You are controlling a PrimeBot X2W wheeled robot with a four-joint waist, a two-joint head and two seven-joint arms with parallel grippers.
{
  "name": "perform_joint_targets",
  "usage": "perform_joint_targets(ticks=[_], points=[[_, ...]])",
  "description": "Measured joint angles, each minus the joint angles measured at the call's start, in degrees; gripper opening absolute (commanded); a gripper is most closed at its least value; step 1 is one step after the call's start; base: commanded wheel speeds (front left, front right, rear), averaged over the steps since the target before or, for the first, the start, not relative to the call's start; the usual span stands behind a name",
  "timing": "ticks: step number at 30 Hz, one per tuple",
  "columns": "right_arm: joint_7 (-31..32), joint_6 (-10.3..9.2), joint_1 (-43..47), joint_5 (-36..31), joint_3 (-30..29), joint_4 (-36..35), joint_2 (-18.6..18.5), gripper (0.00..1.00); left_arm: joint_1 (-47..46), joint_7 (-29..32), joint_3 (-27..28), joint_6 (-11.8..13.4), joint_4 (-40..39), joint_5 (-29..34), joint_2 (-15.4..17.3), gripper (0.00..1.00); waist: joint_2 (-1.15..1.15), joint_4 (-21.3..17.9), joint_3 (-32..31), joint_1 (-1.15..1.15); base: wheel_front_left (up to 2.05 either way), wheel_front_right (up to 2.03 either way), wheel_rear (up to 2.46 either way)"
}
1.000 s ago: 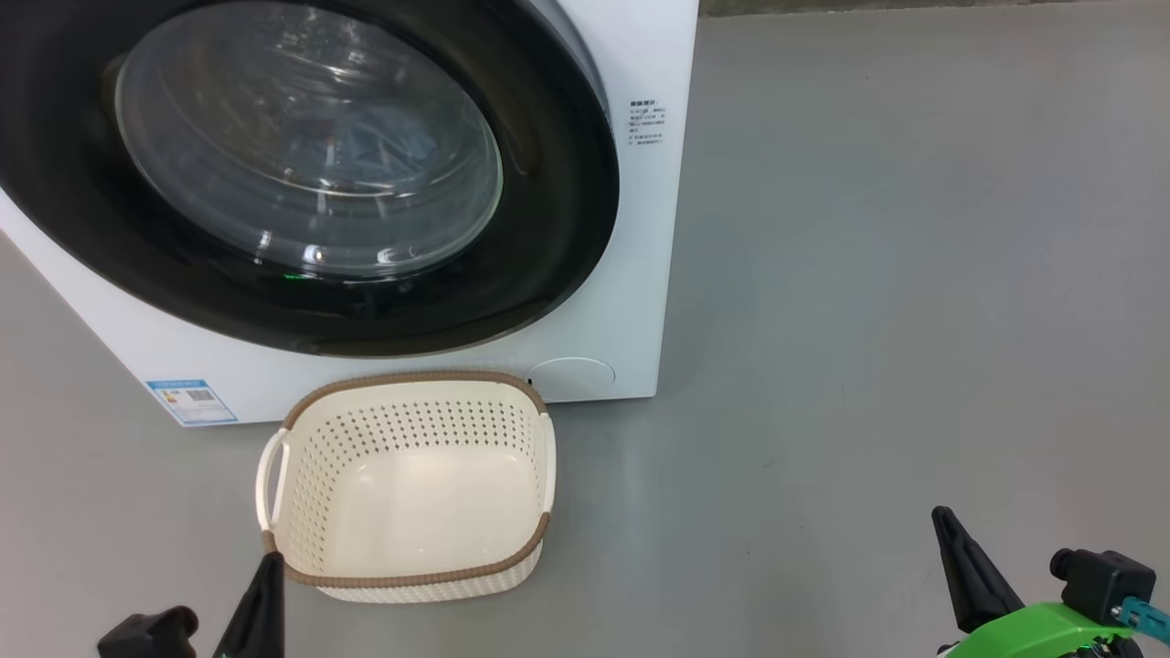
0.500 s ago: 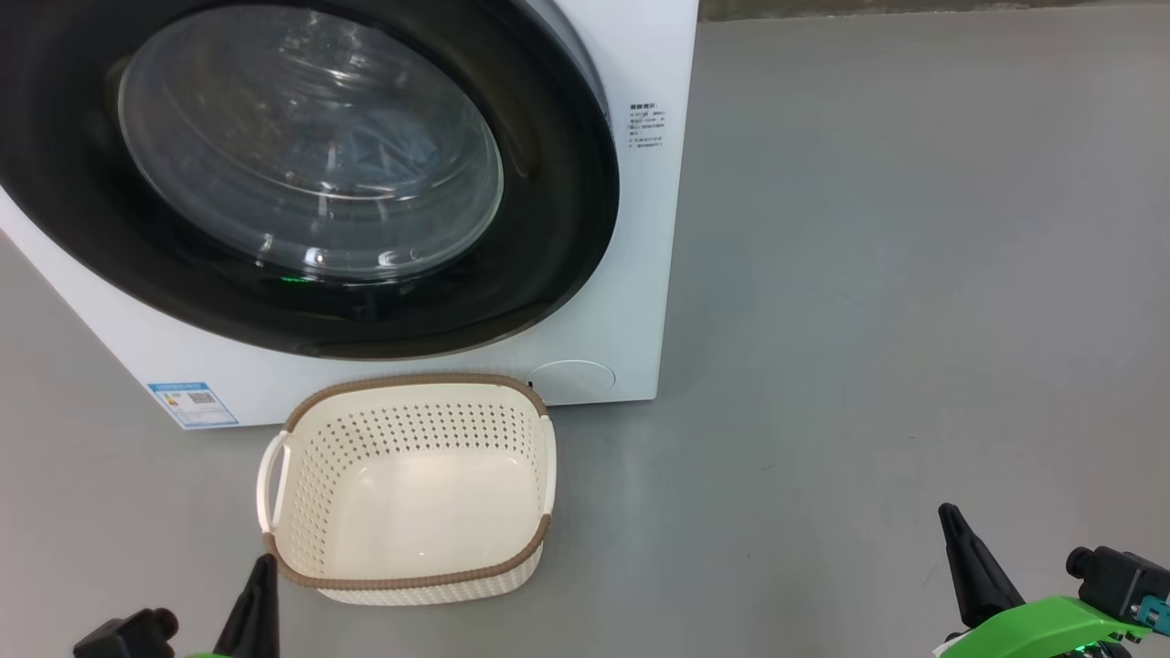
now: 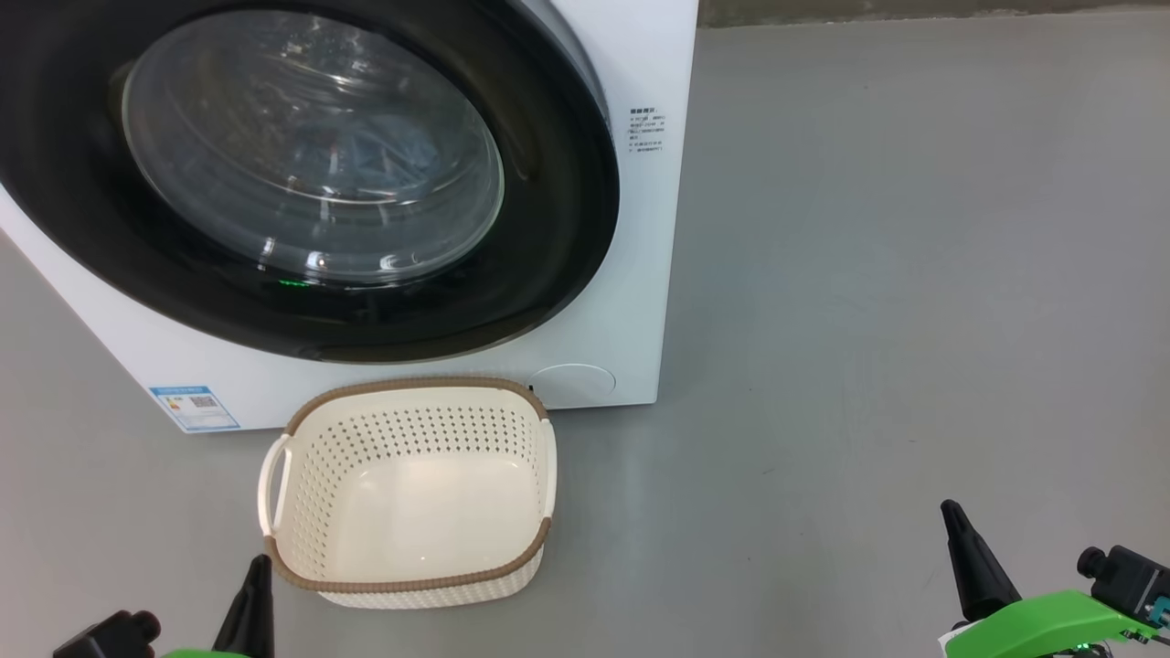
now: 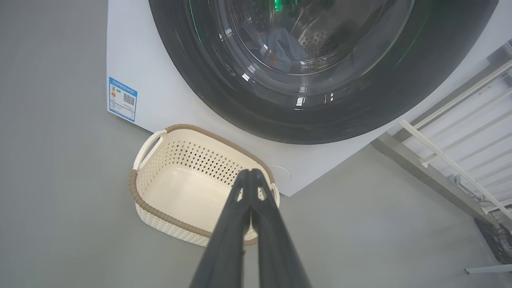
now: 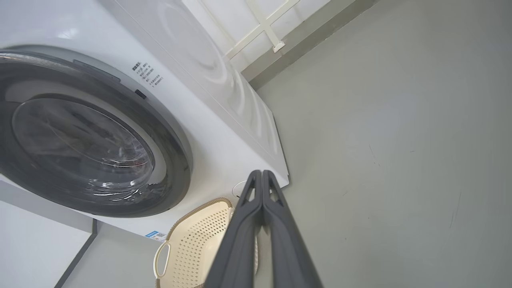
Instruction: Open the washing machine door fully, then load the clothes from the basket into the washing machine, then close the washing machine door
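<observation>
Left tool and right tool pinched together over smooth grey floor.

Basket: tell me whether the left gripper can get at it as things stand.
Probably yes. The left gripper, shut, points at the empty basket with nothing between them; it would need to open to grasp the rim.

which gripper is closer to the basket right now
Left. The left gripper, shut, sits just by the front left corner of the basket, tip near its brown rim. The right gripper, also shut, is well off to the right over the grey floor.
</observation>
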Motion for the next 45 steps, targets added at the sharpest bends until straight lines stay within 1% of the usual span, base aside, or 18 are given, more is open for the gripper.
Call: perform_joint_targets(ticks=[25, 27, 34, 45], points=[[4.07, 0.00, -0.04, 11.98, -2.36, -1.56, 1.70, 0.00, -0.18, 4.07, 2.43, 0.00, -0.99, -13.07, -1.47, 0.00, 0.00, 0.03, -0.72, 0.00, 0.00, 0.00, 0.00], [4.56, 0.00, -0.04, 14.05, -2.66, -1.79, 1.88, 0.00, -0.25, 4.52, 2.75, 0.01, -1.14, -14.71, -1.67, 0.00, 0.00, 0.03, -0.80, 0.00, 0.00, 0.00, 0.00], [5.59, 0.00, -0.05, 17.51, -3.23, -2.23, 2.30, 0.00, -0.27, 5.59, 3.33, 0.01, -1.43, -18.39, -2.03, 0.00, 0.00, 0.04, -1.01, 0.00, 0.00, 0.00, 0.00], [7.47, -0.02, -0.07, 22.12, -4.13, -2.87, 3.24, 0.00, -0.93, 7.26, 4.39, 0.01, -1.83, -23.50, -2.77, 0.00, 0.00, 0.05, -1.29, 0.00, 0.00, 0.00, 0.00]])
